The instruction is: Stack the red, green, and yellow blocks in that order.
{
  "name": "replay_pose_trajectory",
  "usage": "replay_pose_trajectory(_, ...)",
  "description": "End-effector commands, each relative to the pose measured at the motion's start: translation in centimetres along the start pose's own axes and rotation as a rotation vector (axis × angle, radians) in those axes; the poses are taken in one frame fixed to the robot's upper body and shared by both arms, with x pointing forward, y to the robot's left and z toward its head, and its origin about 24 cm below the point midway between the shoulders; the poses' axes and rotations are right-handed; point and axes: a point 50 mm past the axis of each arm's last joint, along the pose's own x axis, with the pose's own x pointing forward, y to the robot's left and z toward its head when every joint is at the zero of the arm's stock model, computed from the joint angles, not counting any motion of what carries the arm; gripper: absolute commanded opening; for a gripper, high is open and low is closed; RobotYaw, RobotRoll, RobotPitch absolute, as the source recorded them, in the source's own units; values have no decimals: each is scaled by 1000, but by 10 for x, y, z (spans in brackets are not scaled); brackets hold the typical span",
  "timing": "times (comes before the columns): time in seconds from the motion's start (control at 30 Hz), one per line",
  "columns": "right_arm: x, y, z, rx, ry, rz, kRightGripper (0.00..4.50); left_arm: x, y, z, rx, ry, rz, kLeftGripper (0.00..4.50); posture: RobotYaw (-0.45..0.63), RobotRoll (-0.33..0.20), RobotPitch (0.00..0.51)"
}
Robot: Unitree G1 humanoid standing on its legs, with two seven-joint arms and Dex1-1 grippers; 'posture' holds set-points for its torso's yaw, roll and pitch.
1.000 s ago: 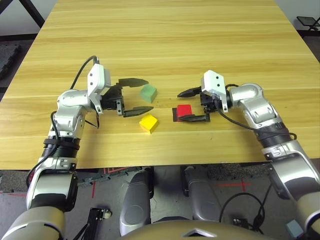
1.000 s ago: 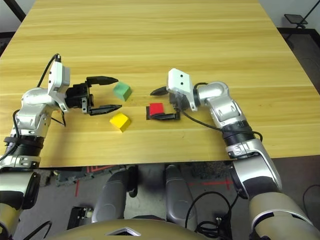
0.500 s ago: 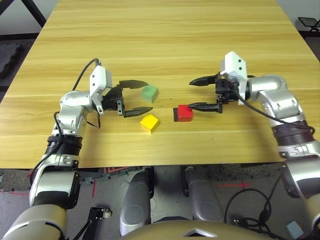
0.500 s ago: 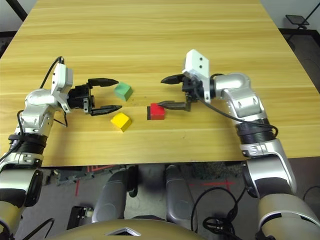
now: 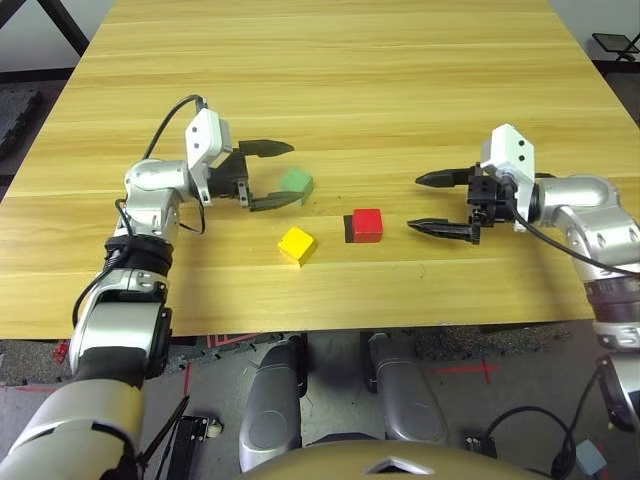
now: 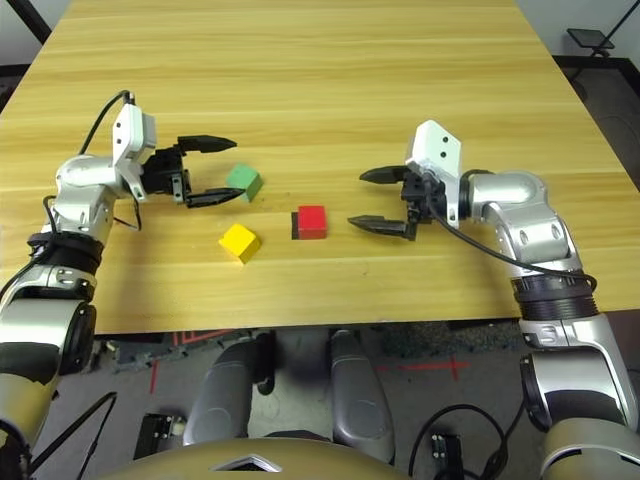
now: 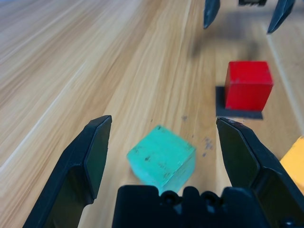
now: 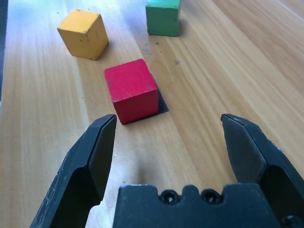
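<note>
At the black square patch, the red block sits as the likely base; green comes next.

With 12 o'clock pointing away from the robot, the green block lies at about 10 o'clock from the red, the yellow block between 8 and 9, all on the table, nothing stacked. The next move likely calls for the left pincer to line up on the green block, close, lift it and set it squarely on the red. That pincer is spread open and empty beside the green, pointing to 3 o'clock; the right pincer, also open and empty, points to 9, apart from the red.
</note>
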Motion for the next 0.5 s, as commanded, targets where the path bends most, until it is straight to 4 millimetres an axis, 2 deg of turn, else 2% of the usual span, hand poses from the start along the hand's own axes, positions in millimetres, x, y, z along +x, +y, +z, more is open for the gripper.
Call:
replay_pose_trajectory(0.03,-2,2,6,1,-38,-19,4432,2,2,-8,16,86,-4,4500,242,18,208)
replay_pose_trajectory(0.27,-2,3,8,11,-49,-30,4432,9,7,-8,15,99,-6,4500,228,18,216)
replay_pose_trajectory(0.5,0,4,5,23,-45,-43,4432,14,0,-10,-24,61,-95,4500,226,16,218)
